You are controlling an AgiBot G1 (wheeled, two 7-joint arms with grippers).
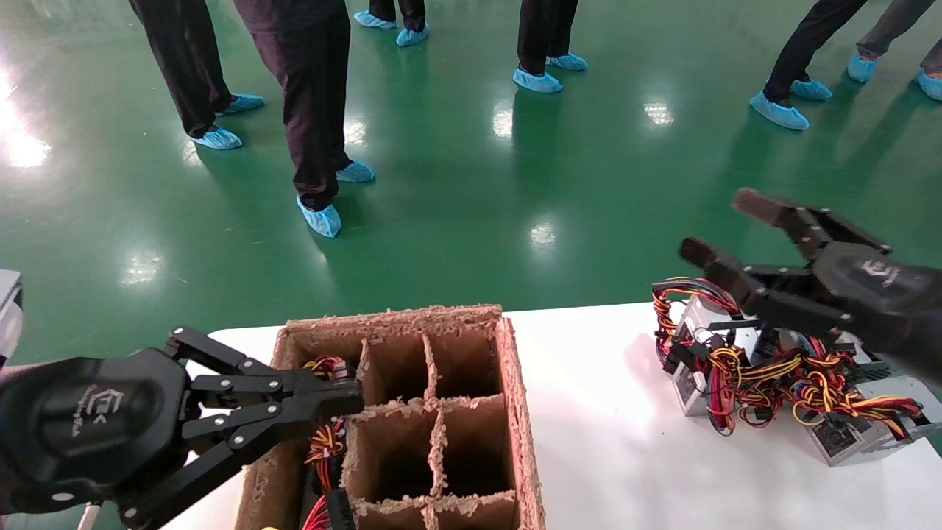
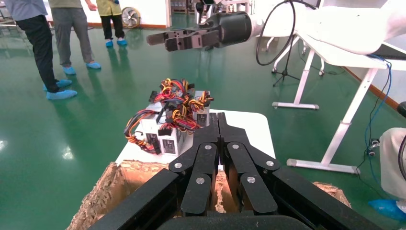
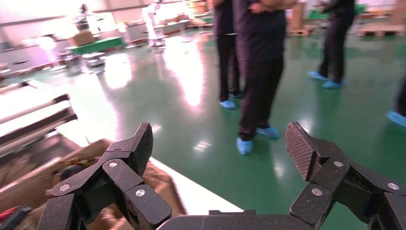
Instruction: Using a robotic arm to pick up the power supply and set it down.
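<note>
Several silver-grey power supplies (image 1: 690,383) with red, yellow and black wire bundles lie heaped at the right end of the white table (image 1: 603,442). My right gripper (image 1: 725,228) hangs above that heap, open and empty, clear of the boxes; the right wrist view shows its pads (image 3: 297,143) spread wide over the table's far edge. My left gripper (image 1: 352,397) is shut with nothing in it, its tip over the left column of the cardboard crate (image 1: 515,383). From the left wrist, the shut left gripper (image 2: 218,117) points toward the heap (image 2: 160,132).
The crate has paper dividers forming several cells. A wire bundle (image 1: 327,442) shows in its left column. People in blue shoe covers (image 1: 320,218) stand on the green floor beyond the table. A white desk frame (image 2: 354,100) stands past the table's end.
</note>
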